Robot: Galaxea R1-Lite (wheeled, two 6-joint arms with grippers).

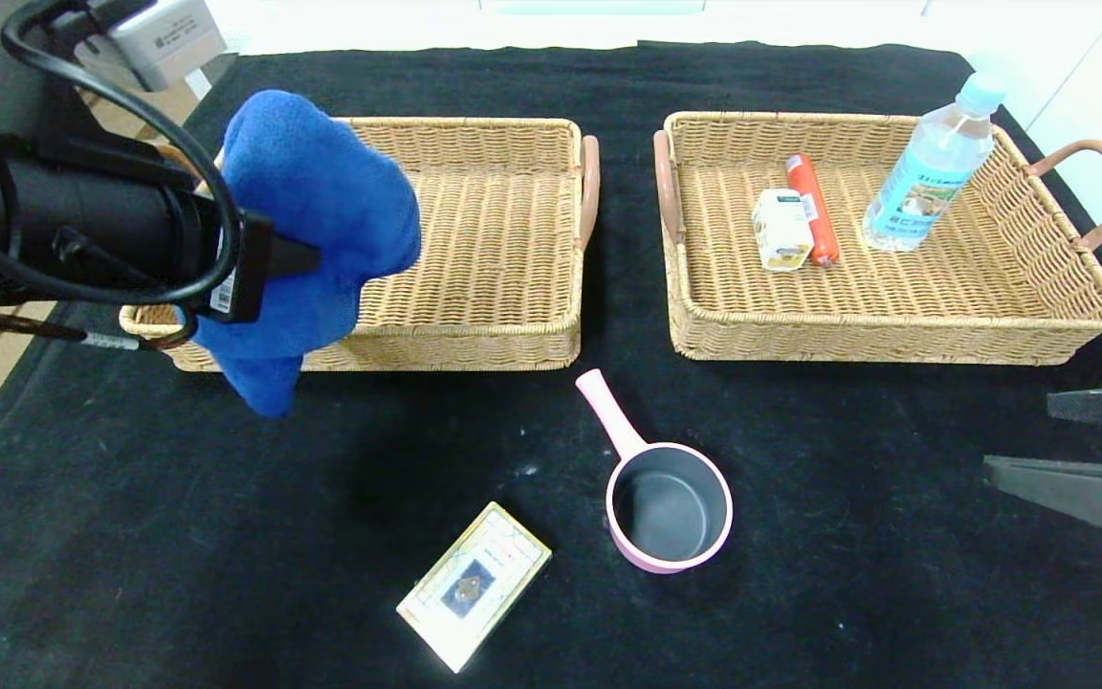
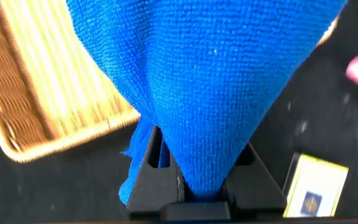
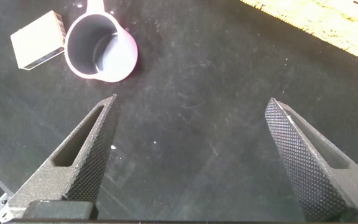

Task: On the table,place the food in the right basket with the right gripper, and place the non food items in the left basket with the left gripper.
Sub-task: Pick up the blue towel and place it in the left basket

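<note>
Pot (image 1: 670,507), box (image 1: 474,586) on table (image 1: 226,555)

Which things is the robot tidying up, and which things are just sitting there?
Part of the job: blue cloth held by the left gripper, left basket, right basket, pink pot, card box, bottle, sausage, small carton, open right gripper.

Just there: black tablecloth.
</note>
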